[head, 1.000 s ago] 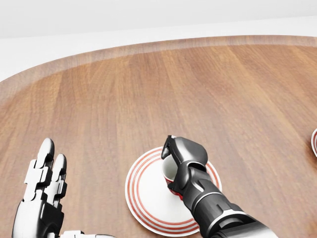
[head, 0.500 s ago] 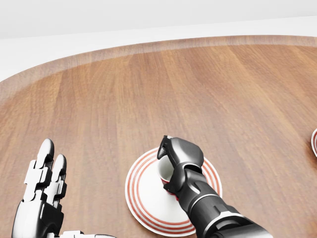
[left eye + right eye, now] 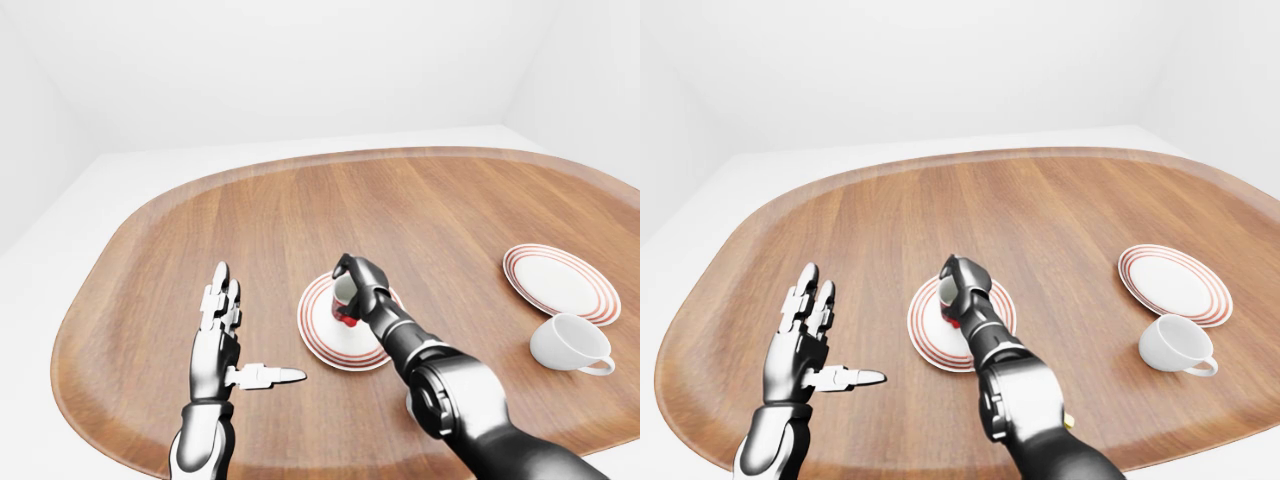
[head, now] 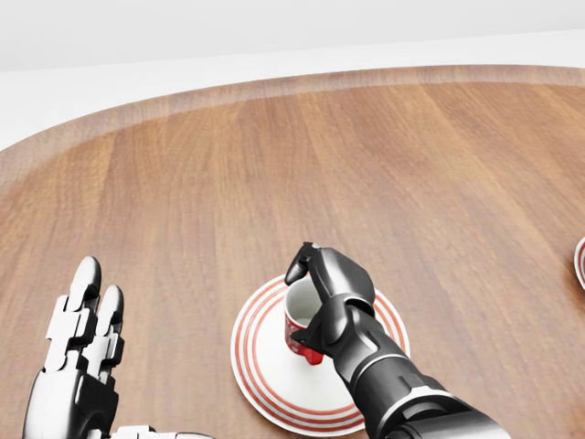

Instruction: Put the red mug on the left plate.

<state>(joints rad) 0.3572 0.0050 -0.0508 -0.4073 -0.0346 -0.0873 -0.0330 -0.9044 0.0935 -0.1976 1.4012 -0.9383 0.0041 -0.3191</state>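
Red mug (image 4: 302,331) on left plate (image 4: 265,366) mid-table, right hand (image 4: 331,291) wrapped round it, left hand (image 3: 222,330) splayed wide, bare wood beyond to table rim (image 3: 130,215).

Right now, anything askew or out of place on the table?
Yes: the red mug on the left plate is tilted, not flat, with the right hand closed round it. The white mug stands on the wood below the right plate, not on it.

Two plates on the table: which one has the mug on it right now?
The left plate, the one under the right hand. The red mug stands on it; the right plate is bare, with the white mug beside it on the table.
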